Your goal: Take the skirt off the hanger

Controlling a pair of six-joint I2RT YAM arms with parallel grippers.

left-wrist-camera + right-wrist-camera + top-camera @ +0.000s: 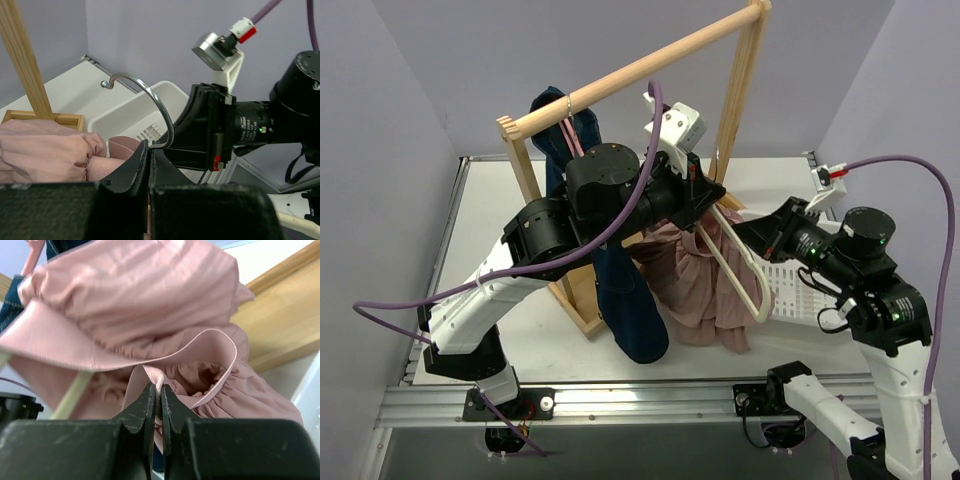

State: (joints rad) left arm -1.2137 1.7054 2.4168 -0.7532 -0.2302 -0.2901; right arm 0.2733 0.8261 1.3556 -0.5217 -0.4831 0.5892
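While left jaws grip the hanger at its neck and right jaws pinch the waistband of the skirt draped on it, I worry the pinch slips or the elastic snags

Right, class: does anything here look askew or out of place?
Yes: the hanger is off the wooden rail and slants steeply, held by the left gripper, and the skirt hangs bunched and crumpled rather than flat.

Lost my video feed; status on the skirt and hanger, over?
Left claw shut on hanger at hook base. Right claw shut on skirt waistband. Skirt not yet off hanger. Denim garment hangs right beside skirt.
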